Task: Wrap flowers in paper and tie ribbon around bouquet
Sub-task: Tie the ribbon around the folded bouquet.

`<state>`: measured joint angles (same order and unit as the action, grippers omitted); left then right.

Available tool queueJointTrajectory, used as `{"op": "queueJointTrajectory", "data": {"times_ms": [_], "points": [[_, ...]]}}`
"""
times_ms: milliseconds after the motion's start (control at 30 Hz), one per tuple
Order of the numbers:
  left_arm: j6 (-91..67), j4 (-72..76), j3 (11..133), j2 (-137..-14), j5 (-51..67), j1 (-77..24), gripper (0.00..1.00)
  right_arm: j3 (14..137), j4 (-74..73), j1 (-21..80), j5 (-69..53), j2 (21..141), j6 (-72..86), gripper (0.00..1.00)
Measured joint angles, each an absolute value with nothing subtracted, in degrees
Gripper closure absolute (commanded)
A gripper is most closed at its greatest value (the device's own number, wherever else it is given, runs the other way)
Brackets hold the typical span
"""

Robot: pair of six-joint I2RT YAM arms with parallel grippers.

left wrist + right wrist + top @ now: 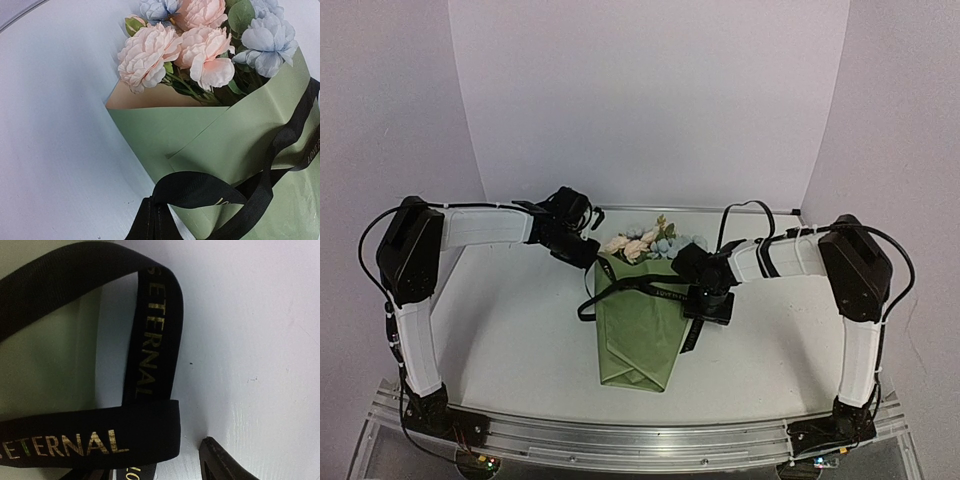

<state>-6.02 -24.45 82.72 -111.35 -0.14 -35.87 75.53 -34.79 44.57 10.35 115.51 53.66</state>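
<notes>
Tying step — wrapped bouquet point(640, 340) lies on the table point(520, 335), ribbon point(638, 285) slack across it; left gripper point(584, 254) shut beside the flowers point(642, 243), right gripper point(708, 310) over the ribbon, opening unclear — next: cinch and knot.

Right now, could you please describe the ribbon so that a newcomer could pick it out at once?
In the middle of the white table lies a green paper bouquet. The ribbon crosses it just under the flowers: the only flat black band there, printed with gold letters.
</notes>
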Motion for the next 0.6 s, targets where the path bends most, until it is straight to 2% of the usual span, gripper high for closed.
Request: {"op": "queueJointTrajectory", "data": {"times_ms": [267,433,533,600], "points": [[-6.0,-24.4,82.7,-111.4,-0.1,-35.8,1.00,74.0,-34.1,45.4,10.9,114.7,53.6,0.70],[-6.0,-24.4,82.7,-111.4,-0.1,-35.8,1.00,72.5,-34.1,45.7,10.6,113.6,52.7,0.77],[-6.0,-24.4,82.7,-111.4,-0.1,-35.8,1.00,72.3,-33.9,45.7,10.0,113.4,52.2,0.87],[-6.0,-24.4,82.7,-111.4,-0.1,-35.8,1.00,72.0,-33.8,45.7,9.4,113.1,51.7,0.89]]}}
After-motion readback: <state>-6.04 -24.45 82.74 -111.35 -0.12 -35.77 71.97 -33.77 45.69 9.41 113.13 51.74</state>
